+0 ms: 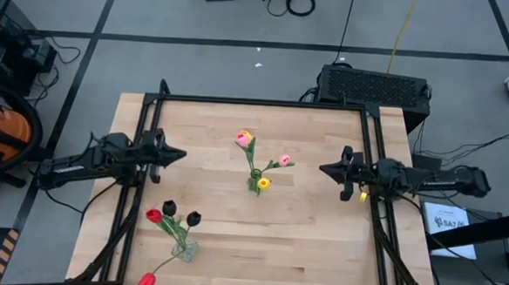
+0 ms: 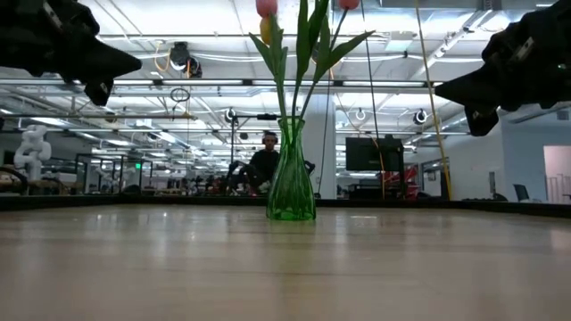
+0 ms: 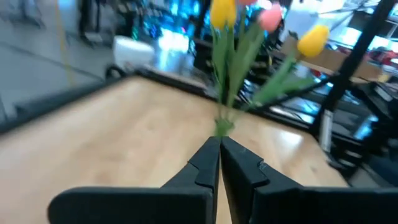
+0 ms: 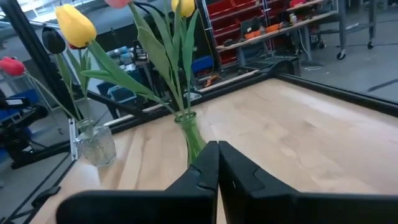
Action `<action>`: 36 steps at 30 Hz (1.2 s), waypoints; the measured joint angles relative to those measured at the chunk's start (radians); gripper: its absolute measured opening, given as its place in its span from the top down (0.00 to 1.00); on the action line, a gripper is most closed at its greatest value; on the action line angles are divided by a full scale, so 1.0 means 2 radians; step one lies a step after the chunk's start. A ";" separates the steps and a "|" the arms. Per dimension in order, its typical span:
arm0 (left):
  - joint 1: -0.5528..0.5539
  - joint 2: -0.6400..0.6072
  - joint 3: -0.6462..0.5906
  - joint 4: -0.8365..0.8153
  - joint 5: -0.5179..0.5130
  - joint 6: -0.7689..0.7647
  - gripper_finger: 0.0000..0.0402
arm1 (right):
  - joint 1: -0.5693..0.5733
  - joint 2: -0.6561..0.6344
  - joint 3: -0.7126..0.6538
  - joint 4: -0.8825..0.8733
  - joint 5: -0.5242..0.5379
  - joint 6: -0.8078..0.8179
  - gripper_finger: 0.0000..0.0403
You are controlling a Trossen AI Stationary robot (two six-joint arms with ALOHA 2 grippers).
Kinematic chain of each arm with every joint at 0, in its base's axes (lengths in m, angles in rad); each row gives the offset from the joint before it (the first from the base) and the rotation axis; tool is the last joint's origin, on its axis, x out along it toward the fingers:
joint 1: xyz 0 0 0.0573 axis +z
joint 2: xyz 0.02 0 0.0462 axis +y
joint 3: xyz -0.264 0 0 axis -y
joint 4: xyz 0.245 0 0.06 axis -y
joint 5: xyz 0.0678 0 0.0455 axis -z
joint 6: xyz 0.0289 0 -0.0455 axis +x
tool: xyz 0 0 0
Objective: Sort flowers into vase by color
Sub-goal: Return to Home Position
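Both clenched, empty: left gripper (image 1: 177,155), right gripper (image 1: 325,170), raised above table (image 1: 319,233). Between them, green vase (image 1: 255,185) with yellow and pink tulips (image 1: 263,183). Nearer left gripper, off to one side: transparent vase (image 1: 185,249) with red and black tulips (image 1: 169,209).

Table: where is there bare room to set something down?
Widest bare wood: table front right, between green vase, right gripper and front edge. Also the back strip behind the green vase. Crowded: front left, forward of the left gripper, around the transparent vase and leaning red tulip.
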State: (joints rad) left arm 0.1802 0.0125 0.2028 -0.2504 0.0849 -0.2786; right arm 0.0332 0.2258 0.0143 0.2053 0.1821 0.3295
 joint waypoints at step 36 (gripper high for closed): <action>-0.088 0.036 -0.098 0.177 -0.071 0.120 0.94 | -0.010 -0.047 0.000 -0.054 -0.027 0.031 1.00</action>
State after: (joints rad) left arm 0.0035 0.0840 0.0063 0.1041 -0.0574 -0.0377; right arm 0.0124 0.1310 0.0147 0.0978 0.1284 0.3916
